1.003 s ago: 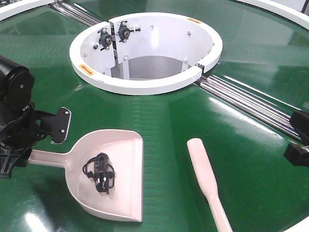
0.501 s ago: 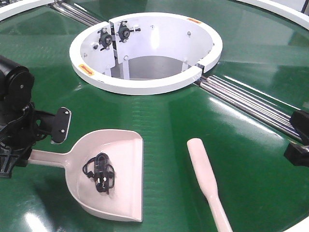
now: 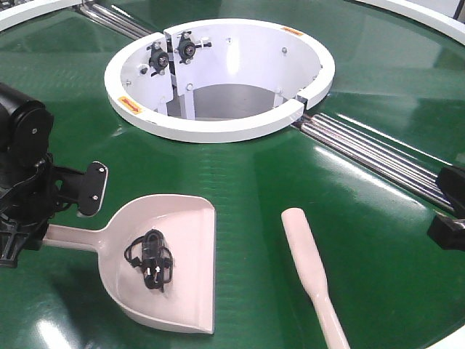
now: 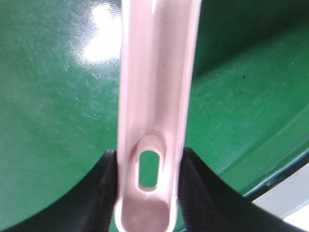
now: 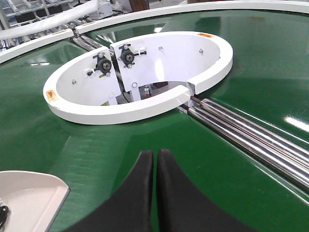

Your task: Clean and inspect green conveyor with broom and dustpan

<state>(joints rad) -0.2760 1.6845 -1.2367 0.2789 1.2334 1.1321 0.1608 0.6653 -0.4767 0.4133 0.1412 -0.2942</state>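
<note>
The pale pink dustpan (image 3: 185, 247) lies on the green conveyor (image 3: 254, 182) at the front left, with a tangled black cord (image 3: 149, 267) in its scoop. My left gripper (image 3: 29, 234) is shut on the end of the dustpan's handle. In the left wrist view the handle (image 4: 154, 96) with its hang hole sits between the black jaws of the left gripper (image 4: 150, 153). The broom (image 3: 309, 265) lies on the belt at the front right, back up, bristles hidden. My right gripper (image 5: 155, 153) is shut and empty above the belt, at the right edge (image 3: 445, 211).
The white ring-shaped hub (image 3: 218, 123) with an open centre stands at the back. Steel rollers (image 3: 378, 156) run in a gap from the hub to the right, and more rollers (image 3: 116, 22) lie at the back left. The white outer rim (image 3: 429, 11) curves behind.
</note>
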